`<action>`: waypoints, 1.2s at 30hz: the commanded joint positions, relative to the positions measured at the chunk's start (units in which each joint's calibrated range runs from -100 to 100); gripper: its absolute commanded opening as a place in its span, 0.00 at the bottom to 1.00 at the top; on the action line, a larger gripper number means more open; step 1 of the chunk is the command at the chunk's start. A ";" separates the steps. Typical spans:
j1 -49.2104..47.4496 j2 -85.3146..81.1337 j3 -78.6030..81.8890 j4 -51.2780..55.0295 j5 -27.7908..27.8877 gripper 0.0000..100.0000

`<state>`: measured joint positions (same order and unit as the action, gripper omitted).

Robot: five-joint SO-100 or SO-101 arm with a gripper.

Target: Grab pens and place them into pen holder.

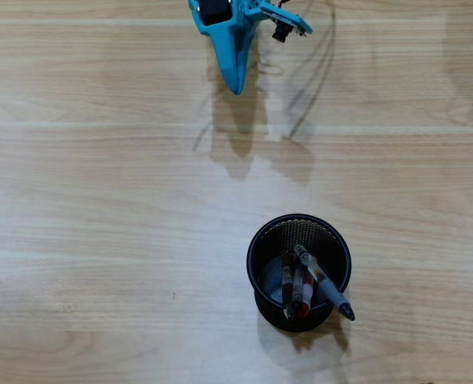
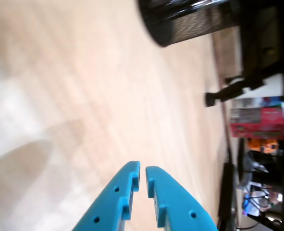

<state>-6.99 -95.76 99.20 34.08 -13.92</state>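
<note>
Black wire-mesh cylindrical pen holder (image 1: 299,272) stands upright on the pale wood-grain table (image 1: 100,240), well apart from the blue plastic two-finger gripper (image 2: 142,169), straight out ahead of the fingertips in the wrist view. Gripper fingers nearly together, only a thin slit between tips, nothing held. In the overhead view the gripper (image 1: 236,86) sits at the top edge, tip pointing toward the holder. Inside the holder: a grey-barrelled pen with dark tip (image 1: 324,282), leaning over the rim on the side farthest from the gripper, and two or so dark pens with red accents (image 1: 294,294) beside it; exact count unclear. No loose pen visible on the table in either view, so the task looks finished or nearly so. Handling judgement: pens are light, stiff, smooth-barrelled and likely to roll or slip; best pinched across the barrel near mid-length so they hang balanced. Mesh holder is light and could tip or slide if a pen is pushed against its rim; drop from above instead.
</note>
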 commanded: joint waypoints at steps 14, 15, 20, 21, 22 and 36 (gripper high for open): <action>0.68 -2.31 -0.10 16.15 2.77 0.02; 0.77 -2.31 -0.01 16.15 2.72 0.02; 0.77 -2.31 -0.01 16.07 2.92 0.02; 0.77 -2.31 -0.01 16.07 2.92 0.02; 0.77 -2.31 -0.01 16.07 2.87 0.02; 0.14 -2.31 0.08 16.07 2.92 0.02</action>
<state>-6.99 -97.54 99.20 50.43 -11.27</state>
